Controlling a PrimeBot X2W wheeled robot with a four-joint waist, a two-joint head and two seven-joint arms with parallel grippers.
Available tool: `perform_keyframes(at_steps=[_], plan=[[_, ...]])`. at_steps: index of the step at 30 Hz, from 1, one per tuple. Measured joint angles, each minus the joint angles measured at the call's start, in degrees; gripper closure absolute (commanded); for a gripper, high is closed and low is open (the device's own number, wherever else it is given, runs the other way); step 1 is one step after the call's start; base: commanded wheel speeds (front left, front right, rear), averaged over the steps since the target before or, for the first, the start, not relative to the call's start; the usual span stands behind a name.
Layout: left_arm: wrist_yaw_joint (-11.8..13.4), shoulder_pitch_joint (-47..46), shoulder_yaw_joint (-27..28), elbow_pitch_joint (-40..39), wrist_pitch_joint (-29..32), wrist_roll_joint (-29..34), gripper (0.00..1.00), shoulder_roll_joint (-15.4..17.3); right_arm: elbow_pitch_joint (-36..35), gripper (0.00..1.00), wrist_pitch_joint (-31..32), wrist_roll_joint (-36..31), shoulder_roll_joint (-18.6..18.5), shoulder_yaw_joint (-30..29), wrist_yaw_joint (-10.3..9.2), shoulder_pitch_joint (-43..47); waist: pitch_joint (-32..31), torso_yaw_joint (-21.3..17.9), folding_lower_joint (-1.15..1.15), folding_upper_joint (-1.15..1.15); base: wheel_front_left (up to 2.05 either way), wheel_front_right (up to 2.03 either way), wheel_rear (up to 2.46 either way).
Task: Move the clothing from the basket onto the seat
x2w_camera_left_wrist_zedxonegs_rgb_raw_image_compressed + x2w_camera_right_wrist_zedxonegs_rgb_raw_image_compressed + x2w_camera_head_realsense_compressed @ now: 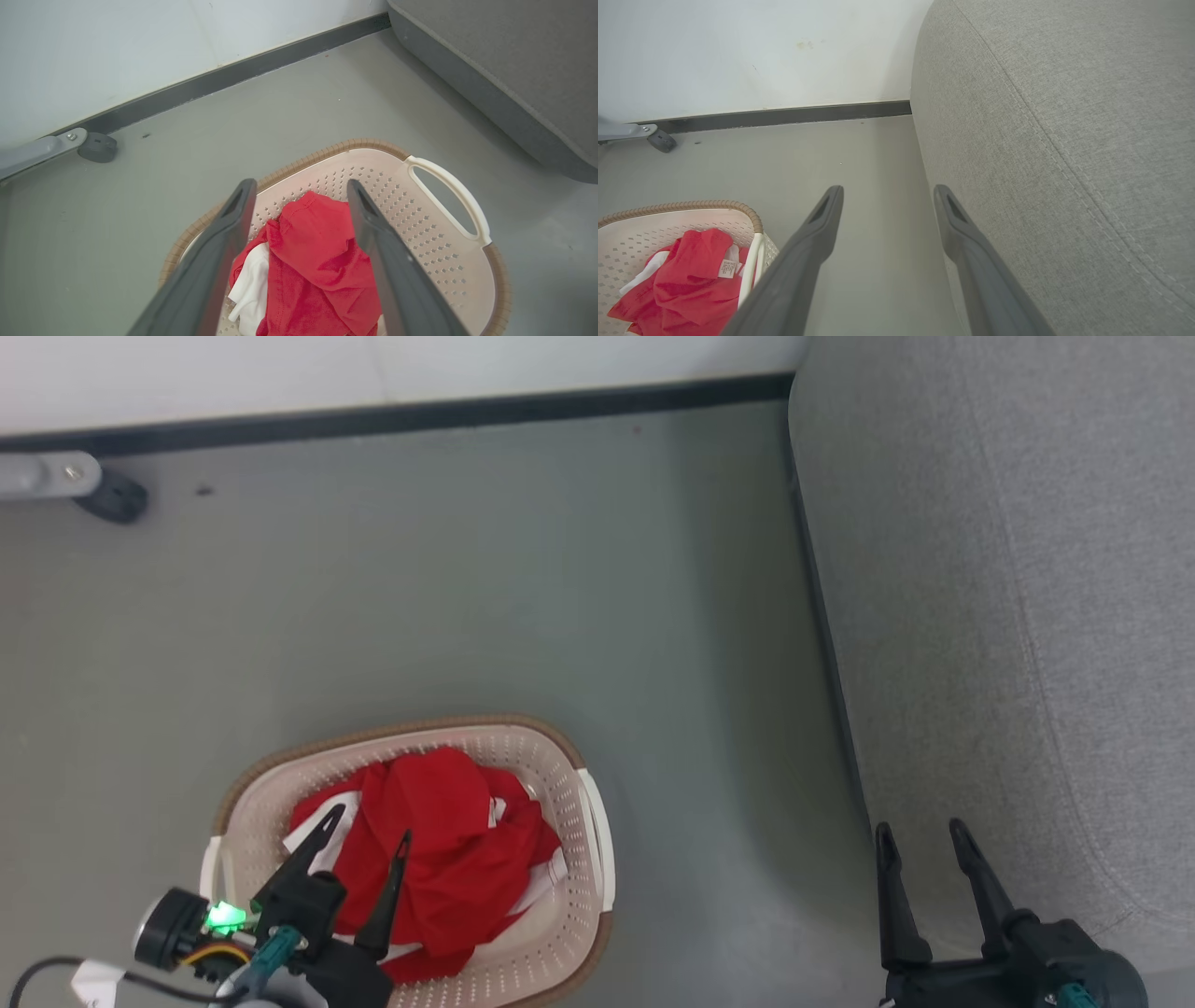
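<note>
The head view looks steeply down from above the basket [546, 775], set at its lower left; the left wrist view hangs close over the basket, facing the wall [140, 46] beyond it; the right wrist view looks from right of the basket, along the seat [1064, 140]; all share basket, seat and skirting [420, 418].
</note>
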Motion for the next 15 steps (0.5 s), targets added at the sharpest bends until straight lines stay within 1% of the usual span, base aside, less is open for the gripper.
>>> perform_keyframes(at_steps=[1, 5, 10, 12, 15], plan=[[0.0, 0.0, 0.0, 0.0, 0.0, 0.0, 0.0, 0.0, 0.0, 0.0, 0.0, 0.0, 0.0, 0.0, 0.0, 0.0, 0.0, 0.0, 0.0, 0.0, 0.0, 0.0, 0.0], [0.0, -4.0, -1.6, 3.2, 0.0, 1.7, 0.0, 1.5, -2.1, 0.0, 0.0, -1.2, 0.0, 0.5, -0.01, -1.2, 3.5, -0.4, 0.0, 0.0, 0.0, 0.0, 0.0], [-0.5, -10.0, -2.2, 7.0, 0.0, 2.0, 0.0, 1.6, -4.3, 0.0, 0.0, -1.3, 0.1, -0.1, -0.11, -2.0, 7.9, -0.8, 0.0, 0.0, 0.0, 0.0, 0.0], [-0.5, -12.3, -2.7, 8.9, 0.0, 2.1, 0.0, 1.6, -4.8, 0.0, 0.0, -1.5, 0.2, -0.2, -0.57, -2.1, 9.5, -0.8, 0.0, 0.0, 0.0, 0.0, 0.0], [-0.5, -14.3, -3.8, 12.0, 0.2, 2.4, 0.0, 1.7, -5.3, 0.0, 0.0, -2.2, 0.3, -0.1, -0.58, -2.8, 11.9, -0.8, 0.0, 0.0, 0.0, 0.0, 0.0]])
